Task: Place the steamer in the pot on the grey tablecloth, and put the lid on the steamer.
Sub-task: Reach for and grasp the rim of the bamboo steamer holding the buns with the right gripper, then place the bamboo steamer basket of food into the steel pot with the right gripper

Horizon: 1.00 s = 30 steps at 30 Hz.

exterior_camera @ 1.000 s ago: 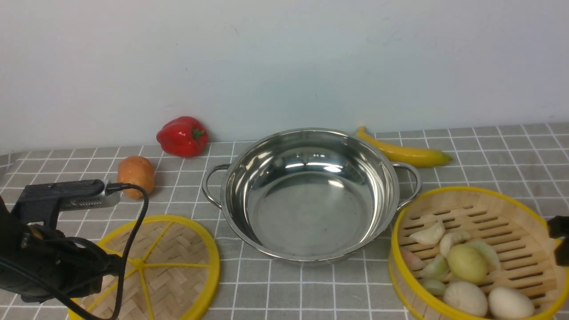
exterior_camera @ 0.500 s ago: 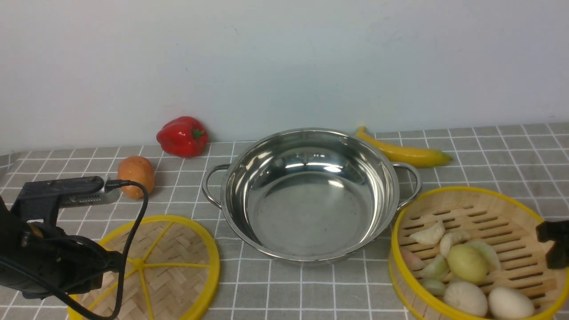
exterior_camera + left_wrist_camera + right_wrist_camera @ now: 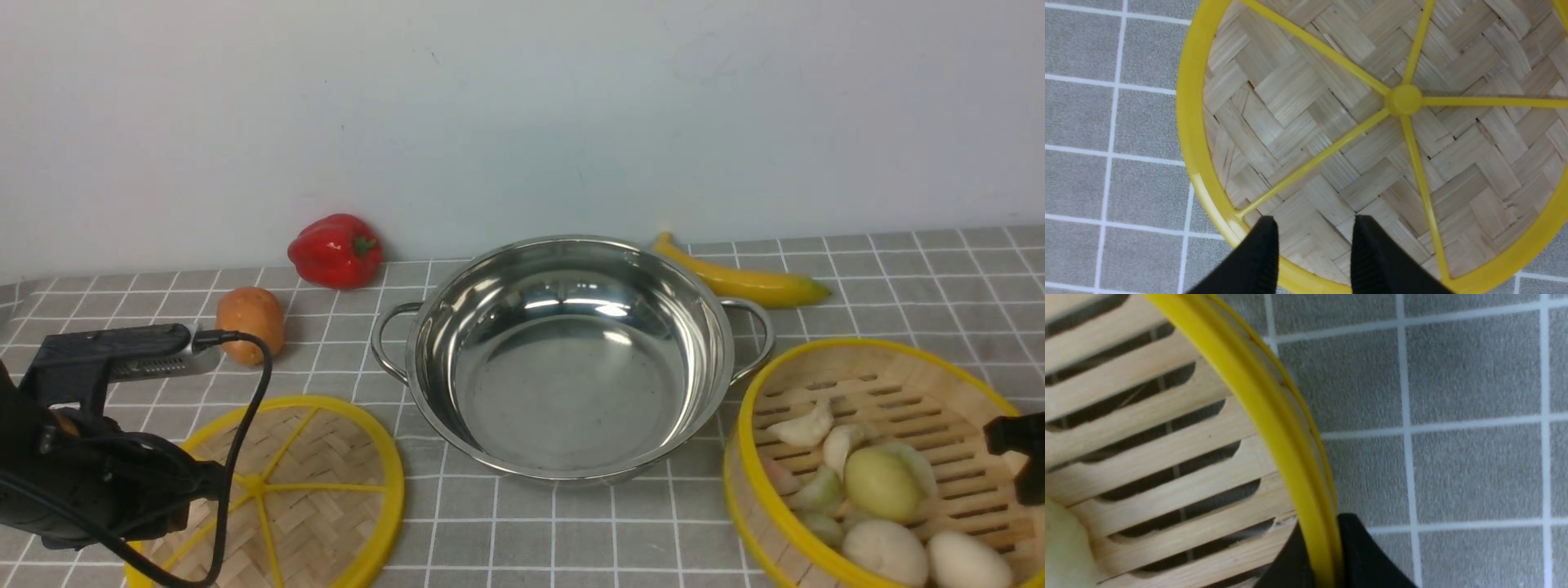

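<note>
front view, steamer [image 3: 867, 343]: seen at the near right of the grey tablecloth [image 3: 898, 269], just beside the pot [image 3: 571, 392]; garlic cloves and other foods [image 3: 804, 429] are laid inside.
right wrist view, right gripper [image 3: 1323, 535]: clamped on the steamer's yellow rim.
left wrist view, left gripper [image 3: 1314, 222]: jaws are spread over the lid [image 3: 1331, 134]; nothing is gripped.

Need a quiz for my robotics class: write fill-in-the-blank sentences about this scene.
The right arm's fingers pinch the yellow ____ of the slatted bamboo steamer.
The shiny stainless-steel pot holds ____.
The flat woven bamboo lid lies under the ____ arm's open fingers.
Missing words: rim; nothing; left.
</note>
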### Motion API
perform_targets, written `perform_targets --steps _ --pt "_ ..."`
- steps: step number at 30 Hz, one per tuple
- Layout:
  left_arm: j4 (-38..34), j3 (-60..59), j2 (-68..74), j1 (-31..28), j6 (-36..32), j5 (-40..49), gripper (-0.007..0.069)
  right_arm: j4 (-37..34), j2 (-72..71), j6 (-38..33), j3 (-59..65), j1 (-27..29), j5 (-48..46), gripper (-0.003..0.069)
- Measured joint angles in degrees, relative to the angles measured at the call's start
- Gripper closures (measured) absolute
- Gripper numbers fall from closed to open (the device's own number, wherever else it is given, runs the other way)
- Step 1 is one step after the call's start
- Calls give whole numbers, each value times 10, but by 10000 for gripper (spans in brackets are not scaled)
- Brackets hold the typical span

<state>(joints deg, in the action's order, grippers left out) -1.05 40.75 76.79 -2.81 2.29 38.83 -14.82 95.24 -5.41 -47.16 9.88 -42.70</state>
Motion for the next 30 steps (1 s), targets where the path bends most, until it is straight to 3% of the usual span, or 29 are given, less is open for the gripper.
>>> perform_targets --steps 16,23,28,30 --pt "0 0 0 0 0 0 382 15 -121 0 -4 0 -163 601" --pt "0 0 0 0 0 0 382 -50 -137 -1 -116 -4 -244 601" --pt "-6 0 0 0 0 -1 382 -74 -105 24 -223 -57 -244 601" --pt "-10 0 0 0 0 -1 382 -67 -61 49 -300 -112 -247 601"
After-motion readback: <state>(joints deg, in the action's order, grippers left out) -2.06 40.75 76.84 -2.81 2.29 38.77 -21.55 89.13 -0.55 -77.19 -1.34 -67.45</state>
